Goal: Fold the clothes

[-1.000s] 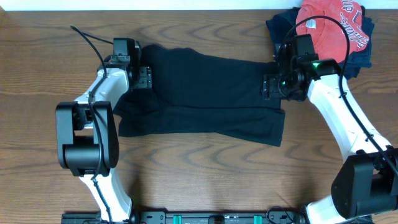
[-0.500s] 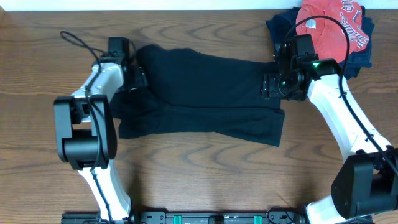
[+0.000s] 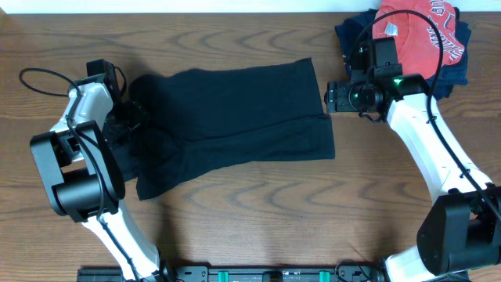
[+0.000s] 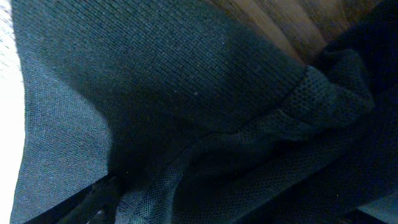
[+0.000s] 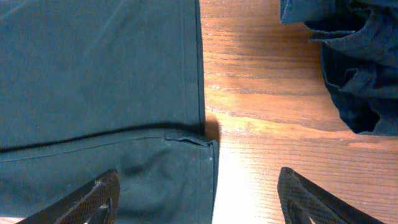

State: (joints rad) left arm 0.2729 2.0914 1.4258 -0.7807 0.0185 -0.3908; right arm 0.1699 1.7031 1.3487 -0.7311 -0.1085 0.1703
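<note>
The clothes lie across the middle of the table, a black garment mostly flat, its right side ending in a straight vertical hem and its left end gathered into rumpled folds that run down toward the near edge. My left gripper sits right at that gathered end and is closed on a bunch of the cloth; from my left wrist the black knit fills nearly everything, with a mesh-textured fold humped across the middle and a wedge of wood showing at the top (only a sliver of one finger peeks out at the bottom). My right gripper is just off the garment's right hem, holding nothing, its jaws spread wide. From the right wrist, one finger hangs over the black fabric near a stitched seam and the other over bare wood. Beyond it, at the far right corner, the navy garment lies crumpled, apart from the black one, and the red shirt with white lettering rests on top of it
</note>
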